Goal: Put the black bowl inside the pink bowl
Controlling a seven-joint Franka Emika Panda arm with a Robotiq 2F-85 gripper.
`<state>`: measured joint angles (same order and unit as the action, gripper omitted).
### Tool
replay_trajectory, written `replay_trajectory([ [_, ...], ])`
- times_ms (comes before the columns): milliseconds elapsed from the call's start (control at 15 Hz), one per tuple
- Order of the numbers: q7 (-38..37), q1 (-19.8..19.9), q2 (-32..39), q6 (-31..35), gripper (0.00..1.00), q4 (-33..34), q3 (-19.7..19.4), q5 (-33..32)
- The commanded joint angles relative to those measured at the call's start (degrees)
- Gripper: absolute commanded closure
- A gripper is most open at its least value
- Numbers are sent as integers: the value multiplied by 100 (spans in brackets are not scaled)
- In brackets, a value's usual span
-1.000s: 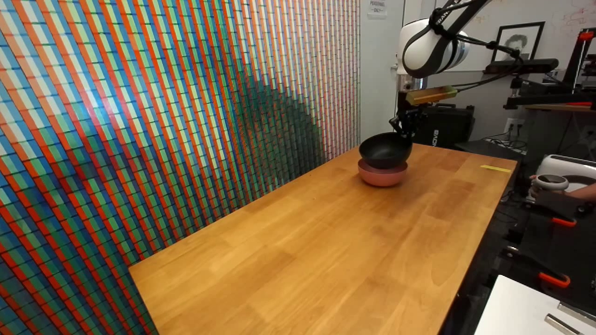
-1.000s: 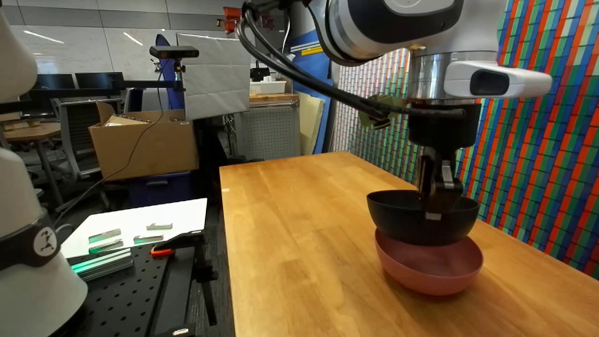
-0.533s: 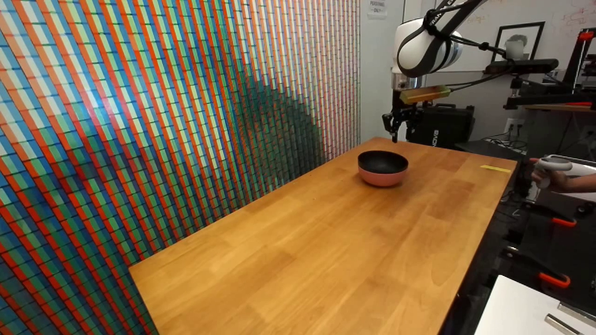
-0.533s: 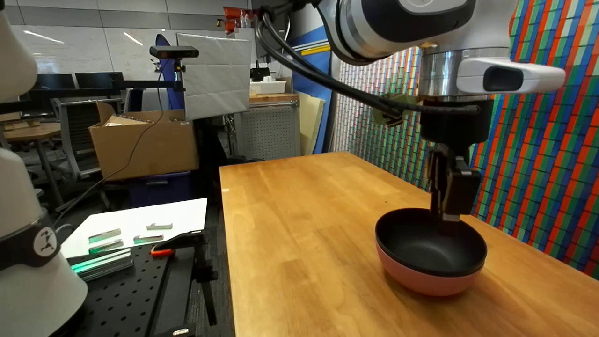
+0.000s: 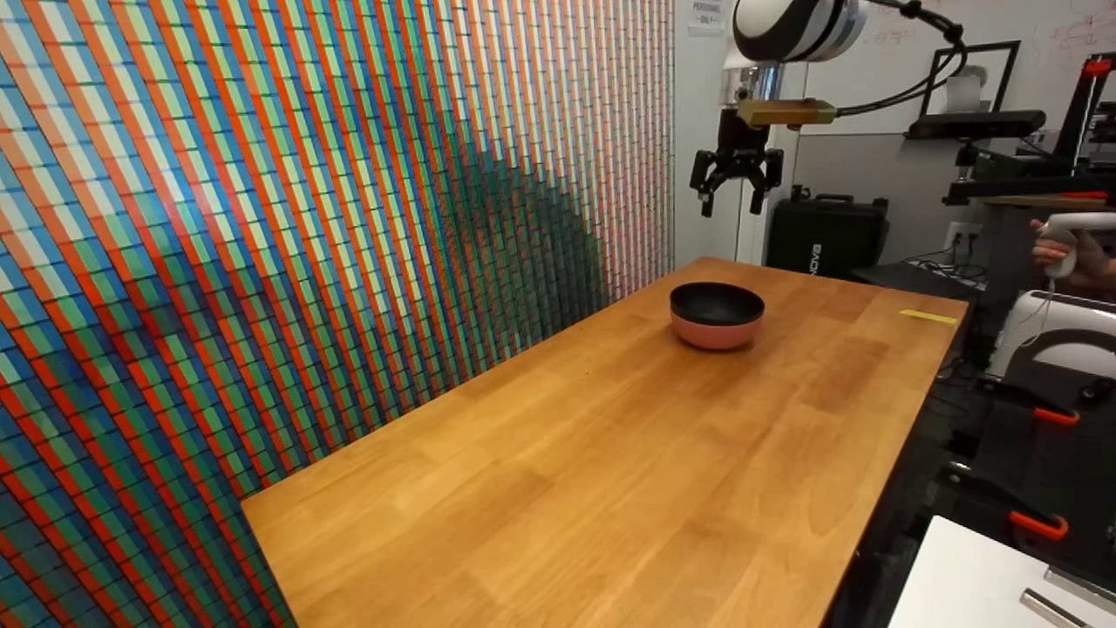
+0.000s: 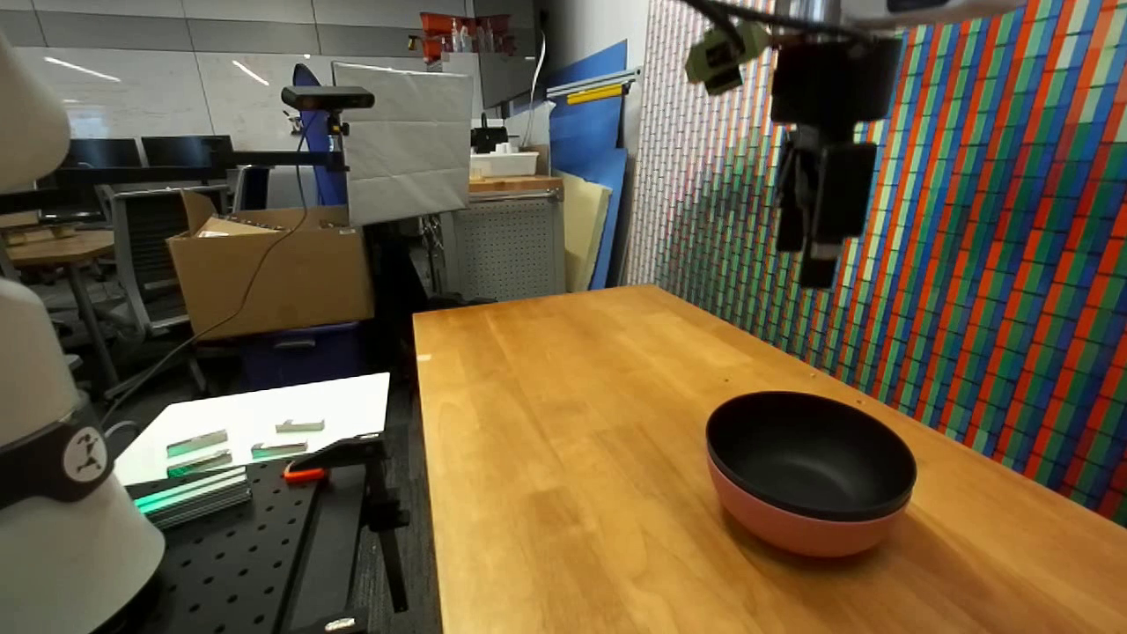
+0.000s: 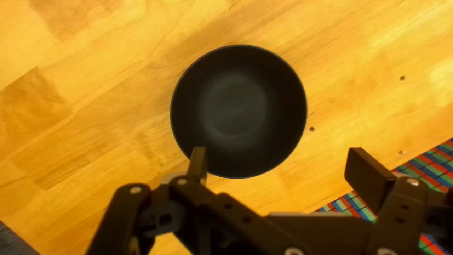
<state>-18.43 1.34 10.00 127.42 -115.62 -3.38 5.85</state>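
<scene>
The black bowl [image 6: 810, 458] sits nested and upright in the pink bowl [image 6: 806, 530], which rests on the wooden table. In both exterior views only the pink outer wall shows below the black rim. Seen from above in the wrist view, the black bowl [image 7: 235, 106] covers the pink one completely. My gripper [image 5: 732, 208] hangs well above the two bowls, its fingers spread wide with nothing between them. In the wrist view the gap of the gripper [image 7: 278, 156] spans bare wood and part of the bowl's edge far below.
A colourful tiled wall [image 6: 995, 291] runs along one long edge of the table [image 5: 558, 488]. Yellow tape [image 5: 928, 316] lies near the opposite edge. A person's hand [image 5: 1090, 262] holds a controller beyond it. Off the table stands a cart with a white board [image 6: 264, 414] bearing small metal pieces.
A second ago the gripper held the tilted black bowl just over the pink one. The bowl dropped into the pink bowl, the jaws opened, and the arm rose up and to the side.
</scene>
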Motion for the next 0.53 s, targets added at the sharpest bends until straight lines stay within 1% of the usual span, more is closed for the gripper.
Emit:
replay_trajectory([
  [0, 524, 6, -692, -1073, 0, 211, 127, 158],
  [67, 686, -2, -832, -1434, 0, 329, 155, 131],
  [133, 778, -17, -953, -1628, 0, 409, 175, 81],
  [267, 1096, -42, -1112, -2233, 0, 688, 221, 22],
  [467, 1570, -83, -1264, -2863, 0, 1008, 269, -72],
])
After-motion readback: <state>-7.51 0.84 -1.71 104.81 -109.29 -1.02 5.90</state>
